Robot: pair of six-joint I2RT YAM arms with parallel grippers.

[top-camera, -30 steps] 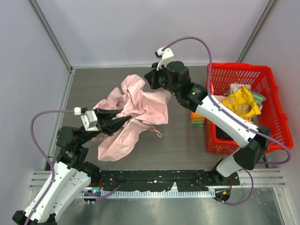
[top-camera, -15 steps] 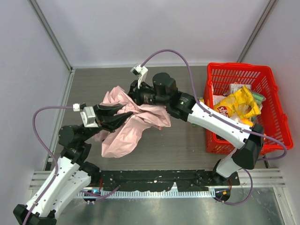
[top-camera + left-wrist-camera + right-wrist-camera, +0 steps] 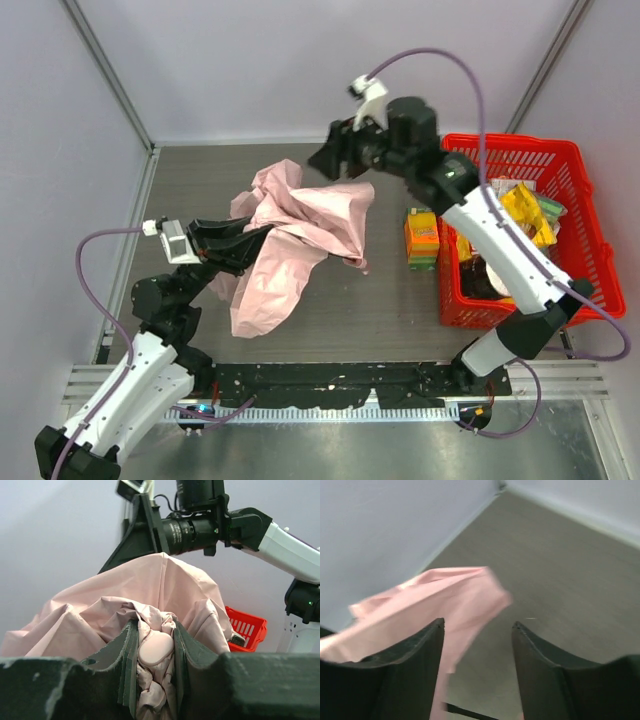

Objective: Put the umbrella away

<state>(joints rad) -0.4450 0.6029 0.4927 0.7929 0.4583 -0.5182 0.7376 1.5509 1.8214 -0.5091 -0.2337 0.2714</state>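
Note:
The umbrella (image 3: 310,215) is a crumpled heap of pale pink fabric, lifted off the table at its left side and drooping toward the front. My left gripper (image 3: 255,240) is shut on a bunched part of it. In the left wrist view a smooth pale pink rounded piece (image 3: 156,648) and twisted fabric sit squeezed in my left gripper (image 3: 156,627). My right gripper (image 3: 322,160) hangs open just beyond the umbrella's far edge, holding nothing. Its wrist view shows the right gripper (image 3: 477,625) spread over bare table, with blurred pink fabric (image 3: 430,600) to the left.
A red basket (image 3: 560,165) stands at the right, with a yellow snack bag (image 3: 520,215) and other packets inside. An orange and green carton (image 3: 421,238) stands on the table just left of it. Grey walls close off the left, back and right.
My right gripper was shut on the fabric near the left gripper; it has let go, opened and swung up and back to the right. The fabric now drapes from the left gripper.

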